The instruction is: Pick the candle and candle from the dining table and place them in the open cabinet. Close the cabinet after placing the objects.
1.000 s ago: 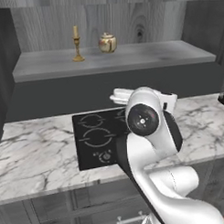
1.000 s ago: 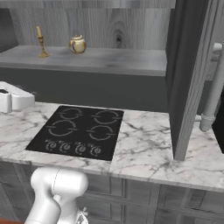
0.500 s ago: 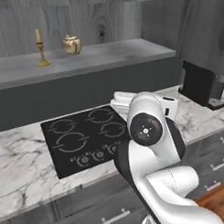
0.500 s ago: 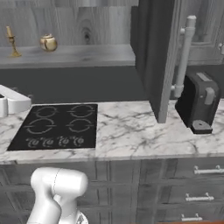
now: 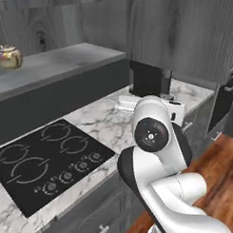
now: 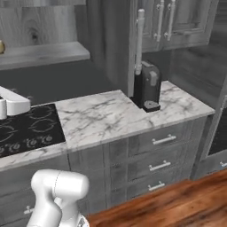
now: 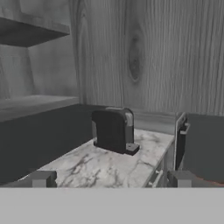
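Grey wood-grain cabinetry runs behind a white marble bench that carries a black cooktop and a dark coffee machine. In the right base view the open cabinet stands over this bench, its tall door swung out edge-on with the silver bar handle showing above the coffee machine. A round cream-and-gold lidded jar sits on the grey shelf at the upper left of the left base view.

Neither candle can be made out in these pictures, so where they stand at this moment cannot be told. The claw is wide apart and holds nothing; its two dark tips rise at the bottom of the hand view, looking toward the coffee machine across the marble.

Judging from the task alone, both candles should be light and rigid. A thin taper on a slender candlestick would likely be top-heavy, brittle in the wax and slick on the metal, so a hold low on the stem seems safest. A stubby candle on a metal base looks better gripped across the base than on the soft wax.
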Controlling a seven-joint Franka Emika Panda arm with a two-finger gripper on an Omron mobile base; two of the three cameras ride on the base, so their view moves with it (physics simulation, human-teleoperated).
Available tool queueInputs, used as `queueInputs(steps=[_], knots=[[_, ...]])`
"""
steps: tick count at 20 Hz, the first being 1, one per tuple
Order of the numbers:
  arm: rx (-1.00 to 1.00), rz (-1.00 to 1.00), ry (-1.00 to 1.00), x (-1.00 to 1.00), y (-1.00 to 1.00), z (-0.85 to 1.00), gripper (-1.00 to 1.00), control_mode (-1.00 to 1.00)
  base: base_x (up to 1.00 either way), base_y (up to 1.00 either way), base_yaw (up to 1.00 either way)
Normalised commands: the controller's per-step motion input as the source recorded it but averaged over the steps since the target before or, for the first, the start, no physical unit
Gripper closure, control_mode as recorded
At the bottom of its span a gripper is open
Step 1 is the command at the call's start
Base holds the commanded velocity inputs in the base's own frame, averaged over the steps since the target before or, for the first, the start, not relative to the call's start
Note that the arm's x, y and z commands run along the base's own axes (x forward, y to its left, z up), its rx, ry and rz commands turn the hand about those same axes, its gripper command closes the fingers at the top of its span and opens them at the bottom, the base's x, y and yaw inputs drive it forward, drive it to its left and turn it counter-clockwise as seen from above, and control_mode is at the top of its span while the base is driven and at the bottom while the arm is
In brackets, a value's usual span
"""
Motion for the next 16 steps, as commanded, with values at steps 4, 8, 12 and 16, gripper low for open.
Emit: queueInputs(steps=[4,8,12,16], knots=[[0.00,0.00,0.00,0.00,0.00,0.00,-1.00,1.00,-0.52,0.00,-0.57],[0.00,0.00,0.00,0.00,0.00,0.00,-1.00,1.00,-0.51,-0.02,-0.55],[0.00,0.00,0.00,0.00,0.00,0.00,-1.00,1.00,-0.53,-0.08,-0.54],[0.00,0.00,0.00,0.00,0.00,0.00,-1.00,1.00,-0.57,-0.05,-0.54]])
